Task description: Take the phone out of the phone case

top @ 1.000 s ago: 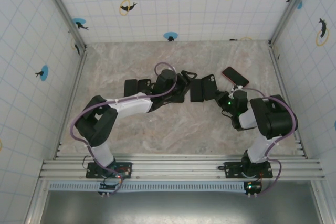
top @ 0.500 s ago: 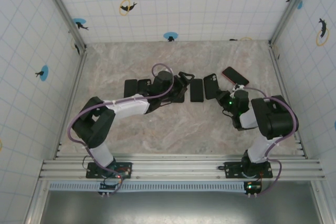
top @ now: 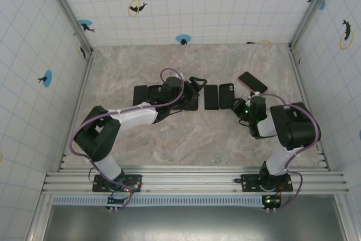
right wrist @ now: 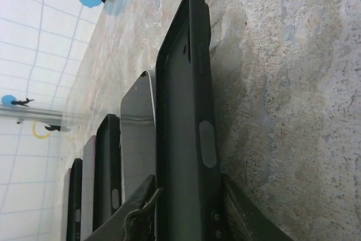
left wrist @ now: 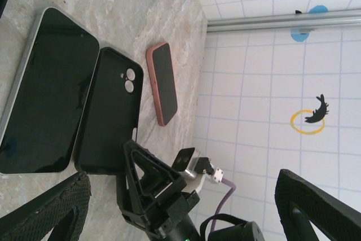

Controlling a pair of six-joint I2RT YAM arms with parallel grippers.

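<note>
- The phone [left wrist: 48, 91] lies flat and bare on the marble table [left wrist: 146, 4], screen up. The empty black phone case [left wrist: 110, 111] sits just beside it with its camera cut-outs showing, so the separation looks done.
- The right gripper [right wrist: 186, 210] sits at the case's near end with its jaws narrow, one finger on each side of the wall. Whether they press on it cannot be told.
- The left gripper [top: 197, 86] hovers near the row of phones with its jaws wide and nothing between them.
- A red-cased phone [left wrist: 162, 83] lies apart, toward the wall.
- The case is probably light and flexible, and its thin rim is the natural place to pinch.
- The phone is probably stiff, heavier, smooth and breakable, so it is best taken across its long edges and not by the glass face.
</note>
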